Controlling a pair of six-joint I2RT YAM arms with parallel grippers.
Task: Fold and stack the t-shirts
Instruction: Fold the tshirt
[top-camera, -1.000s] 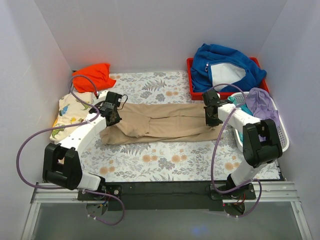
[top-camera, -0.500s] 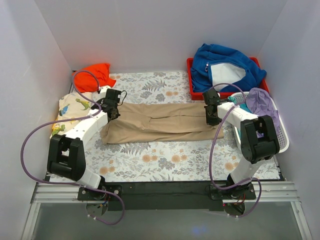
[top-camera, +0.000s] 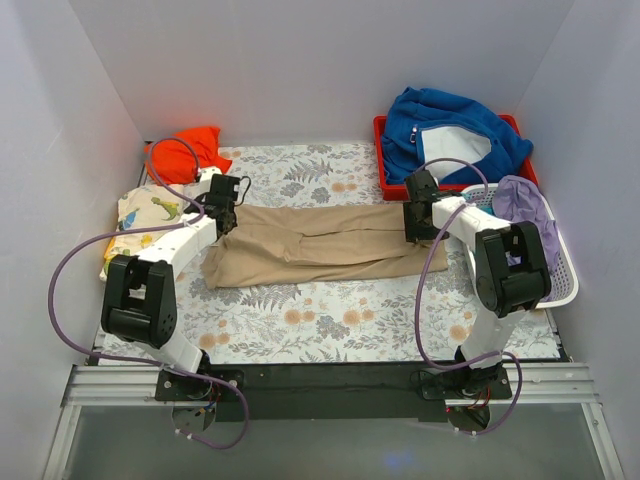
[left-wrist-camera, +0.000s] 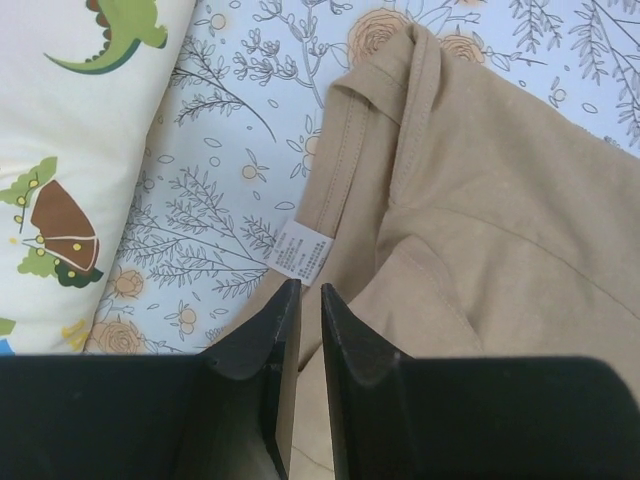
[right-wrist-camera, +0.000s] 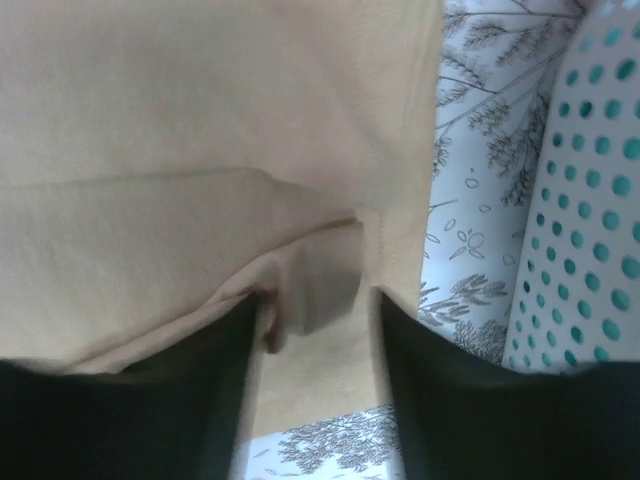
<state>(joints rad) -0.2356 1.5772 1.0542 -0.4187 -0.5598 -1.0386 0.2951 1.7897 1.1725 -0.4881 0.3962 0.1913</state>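
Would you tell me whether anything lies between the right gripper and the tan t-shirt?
Nothing visible does. The right gripper rests on the tan t-shirt, cloth between its open jaws; the white basket stands beside it, not between.

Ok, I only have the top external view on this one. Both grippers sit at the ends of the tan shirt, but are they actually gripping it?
Observer: In the left wrist view the left gripper is almost closed, above the tan t-shirt, with nothing pinched in the thin gap.
Operator: Which end of the shirt is that?
Observer: The collar end. A white care label lies just beyond the fingertips.
Operator: And the right one?
Observer: The right gripper stands open. A loose fold of the hem lies between its fingers, not clamped.
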